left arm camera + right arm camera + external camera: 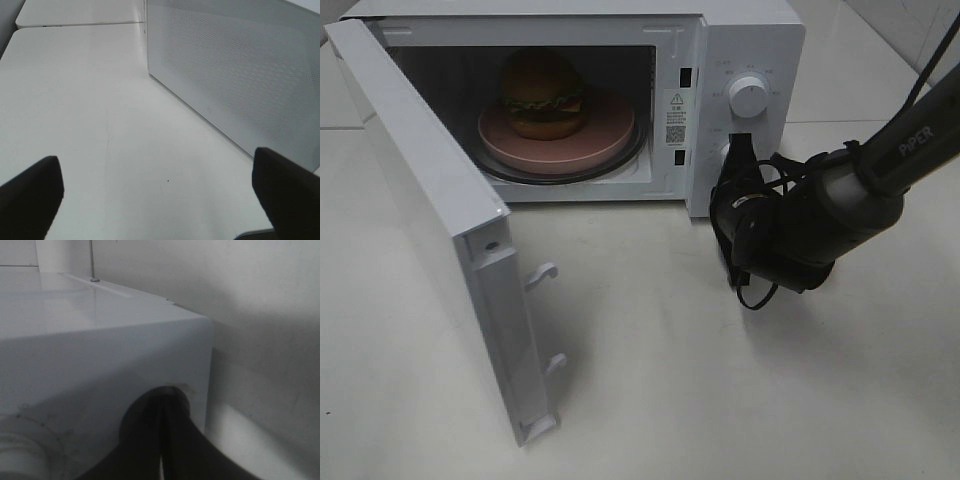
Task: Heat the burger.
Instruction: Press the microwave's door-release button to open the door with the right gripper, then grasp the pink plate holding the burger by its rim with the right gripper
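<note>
The burger (542, 92) stands on a round pink plate (605, 140) inside the white microwave (750, 40), whose door (430, 200) hangs wide open toward the front left. My right gripper (738, 152) is shut, its tips against the control panel just below the upper dial (749, 97). In the right wrist view the closed right gripper (164, 401) presses on the panel face (100, 350) with nothing between the fingers. My left gripper (160, 200) is open and empty over the table, beside the door's perforated outer panel (240, 65). The left arm does not show in the exterior view.
The open door juts far out over the white table (720, 380), with two latch hooks (542, 273) on its free edge. A white rounded knob (20, 450) shows beside the right fingers. A table seam (80, 23) runs behind the left gripper.
</note>
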`<state>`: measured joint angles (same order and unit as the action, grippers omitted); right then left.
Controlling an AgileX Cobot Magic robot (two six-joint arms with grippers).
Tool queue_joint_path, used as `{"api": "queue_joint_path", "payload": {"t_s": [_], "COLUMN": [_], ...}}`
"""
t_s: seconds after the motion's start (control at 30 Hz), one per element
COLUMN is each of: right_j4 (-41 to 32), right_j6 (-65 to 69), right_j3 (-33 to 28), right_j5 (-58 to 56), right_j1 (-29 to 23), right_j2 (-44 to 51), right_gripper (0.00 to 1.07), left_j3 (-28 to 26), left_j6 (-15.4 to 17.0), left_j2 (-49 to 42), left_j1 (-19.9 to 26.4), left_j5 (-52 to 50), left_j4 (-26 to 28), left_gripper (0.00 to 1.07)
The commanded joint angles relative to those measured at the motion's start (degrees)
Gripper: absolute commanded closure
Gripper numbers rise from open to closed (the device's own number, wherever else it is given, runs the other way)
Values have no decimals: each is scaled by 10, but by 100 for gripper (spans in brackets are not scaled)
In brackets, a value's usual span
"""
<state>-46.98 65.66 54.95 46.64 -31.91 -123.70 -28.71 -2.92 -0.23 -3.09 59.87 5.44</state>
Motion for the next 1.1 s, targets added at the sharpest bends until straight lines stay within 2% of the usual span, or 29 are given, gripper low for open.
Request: {"api": "queue_joint_path", "payload": {"t_s": [0.03, 0.27, 0.8, 0.97, 1.1], "right_j4": [50, 47, 49, 76, 143], "right_j6": [7, 24, -30, -77, -143], "right_j3": [9, -32, -132, -166, -175], "right_j5": [57, 28, -38, -76, -157], "right_j1": [10, -10, -16, -15, -11], "right_j2": [20, 39, 120, 169, 214], "right_gripper": [107, 107, 107, 107, 107], "left_j3": [2, 2, 2, 2, 2], "left_j6": [4, 4, 4, 4, 4], "left_j2": [-12, -12, -12, -12, -12], "left_j1": [1, 1, 1, 1, 1], "left_j5": [-5, -5, -5, -5, -5], "left_j4": [1, 1, 1, 1, 1], "left_gripper": [10, 10, 10, 10, 10]}}
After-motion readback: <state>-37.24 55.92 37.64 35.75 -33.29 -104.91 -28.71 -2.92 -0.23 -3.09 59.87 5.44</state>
